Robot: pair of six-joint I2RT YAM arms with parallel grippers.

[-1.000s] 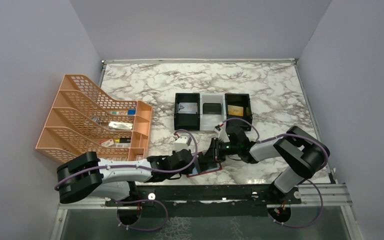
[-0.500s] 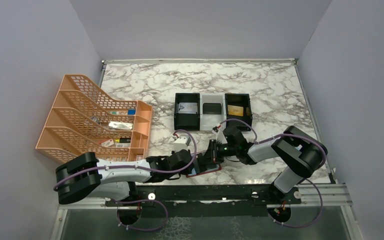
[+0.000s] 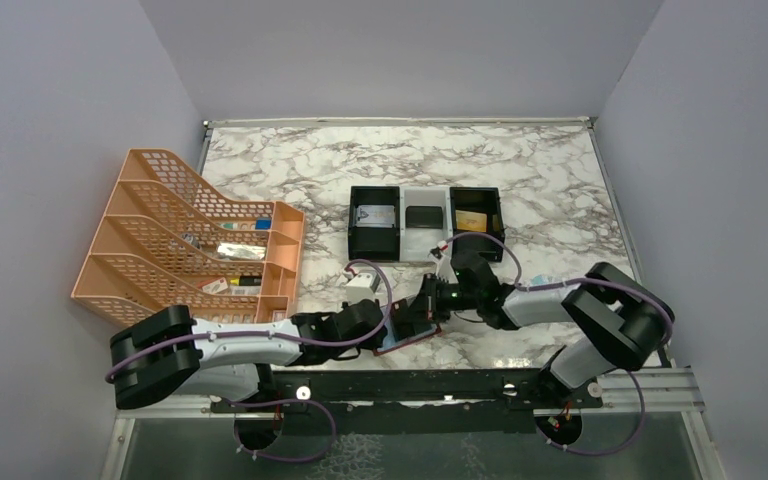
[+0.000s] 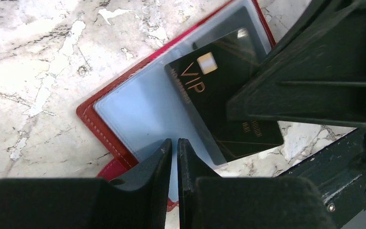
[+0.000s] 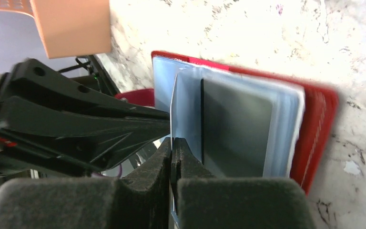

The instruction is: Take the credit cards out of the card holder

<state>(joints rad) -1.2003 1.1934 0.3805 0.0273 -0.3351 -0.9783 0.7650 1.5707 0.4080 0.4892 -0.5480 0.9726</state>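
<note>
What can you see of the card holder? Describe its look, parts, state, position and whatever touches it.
The card holder is a dark-red bifold with a stitched red border and clear pale blue plastic sleeves. It lies open on the marble table near the front edge. A black VIP card sticks partly out of one sleeve. The left gripper pinches a sleeve edge and the right gripper pinches the VIP card.

Left hand (image 4: 175,143) and right hand (image 5: 171,142) sit close, both pinched closed.
</note>
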